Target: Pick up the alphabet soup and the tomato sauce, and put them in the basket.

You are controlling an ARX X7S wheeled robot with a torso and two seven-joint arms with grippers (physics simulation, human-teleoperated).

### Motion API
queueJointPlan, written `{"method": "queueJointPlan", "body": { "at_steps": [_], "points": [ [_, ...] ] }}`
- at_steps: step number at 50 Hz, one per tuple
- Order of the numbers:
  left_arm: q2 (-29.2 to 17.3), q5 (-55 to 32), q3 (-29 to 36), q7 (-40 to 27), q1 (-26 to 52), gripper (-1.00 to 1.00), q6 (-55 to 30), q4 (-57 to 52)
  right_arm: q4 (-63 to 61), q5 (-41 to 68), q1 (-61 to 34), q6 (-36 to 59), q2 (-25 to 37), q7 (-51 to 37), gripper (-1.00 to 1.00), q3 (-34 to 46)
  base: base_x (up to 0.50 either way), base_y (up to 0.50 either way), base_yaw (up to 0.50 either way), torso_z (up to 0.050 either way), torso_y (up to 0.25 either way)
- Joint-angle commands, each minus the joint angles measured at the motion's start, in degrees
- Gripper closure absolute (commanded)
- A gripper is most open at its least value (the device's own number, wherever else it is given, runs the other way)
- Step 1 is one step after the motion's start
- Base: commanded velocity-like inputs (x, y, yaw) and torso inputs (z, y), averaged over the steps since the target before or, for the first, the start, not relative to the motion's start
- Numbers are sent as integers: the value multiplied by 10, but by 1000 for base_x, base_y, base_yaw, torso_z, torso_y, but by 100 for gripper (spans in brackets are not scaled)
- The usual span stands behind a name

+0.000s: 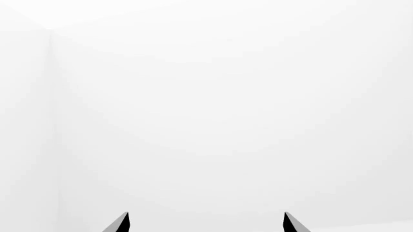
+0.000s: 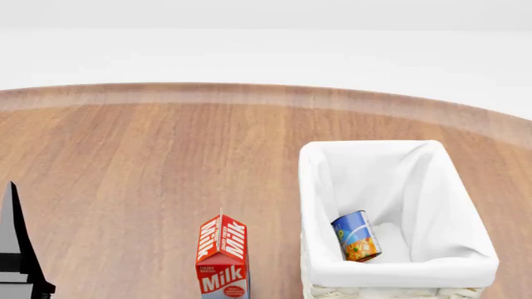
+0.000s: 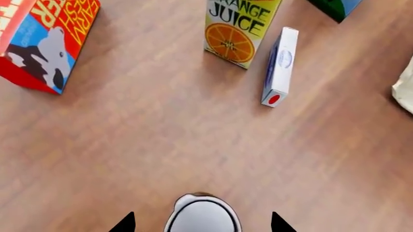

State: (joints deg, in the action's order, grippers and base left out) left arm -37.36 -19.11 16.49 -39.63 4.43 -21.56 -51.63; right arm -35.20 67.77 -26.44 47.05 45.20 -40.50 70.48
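The alphabet soup (image 2: 356,235), a blue-labelled can with a yellow-orange picture, lies tilted inside the basket (image 2: 453,266), against its near wall. The basket is cream wicker with a white liner, and its edge also shows in the right wrist view (image 3: 405,89). A can with a silvery-white top (image 3: 203,215) stands on the table between the fingertips of my right gripper (image 3: 202,223). The jaws stand apart with a gap on each side, and the can's label is hidden. My left gripper (image 1: 206,222) is open and empty, facing a white wall. No red and green label is in view.
A red milk carton (image 2: 223,255) stands left of the basket; it also shows in the right wrist view (image 3: 45,43). Beyond the can are an orange juice carton (image 3: 239,29), a small white and blue box (image 3: 279,67) and a green and blue carton corner (image 3: 335,7). Dark left arm part (image 2: 17,249).
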Motion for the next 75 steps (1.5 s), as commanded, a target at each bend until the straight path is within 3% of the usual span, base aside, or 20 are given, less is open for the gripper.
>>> {"method": "queueJointPlan", "body": {
  "at_steps": [1,75],
  "points": [
    [0,2,2,0,-1,-100,3,2,24,-25,19,-23,-5,20,-100,7,0,0,0,0,0],
    [-8,-3,3,-8,-6,-100,12,2,146,-108,73,-113,-43,83,-100,26,0,0,0,0,0]
  ]
}}
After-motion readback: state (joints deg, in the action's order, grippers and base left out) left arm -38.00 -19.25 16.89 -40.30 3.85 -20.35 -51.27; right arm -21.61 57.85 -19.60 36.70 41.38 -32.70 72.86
